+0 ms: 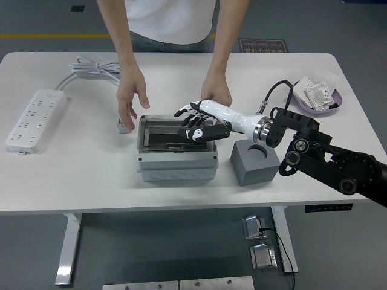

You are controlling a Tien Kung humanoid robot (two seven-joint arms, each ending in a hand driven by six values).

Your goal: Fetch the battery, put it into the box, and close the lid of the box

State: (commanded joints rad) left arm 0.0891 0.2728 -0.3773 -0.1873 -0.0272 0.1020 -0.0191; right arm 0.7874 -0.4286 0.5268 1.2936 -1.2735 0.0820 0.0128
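Right hand (196, 122) reaches in from the right, palm down, fingers (184, 112) spread flat and holding nothing, resting on the lid (163, 134) of the box (176, 158). Lid lies down flat over the box top, dark and see-through; fingertips sit over its right half, thumb toward the near side. Battery: cannot tell where it is, nothing of it readable through the lid.

Just right of the fingers, under the wrist, grey block (254, 161) with a round hole on top, near the box's right wall, small gap between. Person stands at the far side: one hand (130, 99) hangs open just beyond the box's far-left corner, left of the fingertips; the other hand (216, 93) sits right behind the robot's fingers at the box's far-right edge, touching or nearly so, can't tell.

Well left of the fingers, power strip (34, 119) near the table's (91, 181) left edge, its cable coiled at the far-left. Far right, past the forearm, purple tray (334, 104) with small packs near the right edge. Open room: bare tabletop between strip and box, and along the near edge in front of the box. Left arm not seen.
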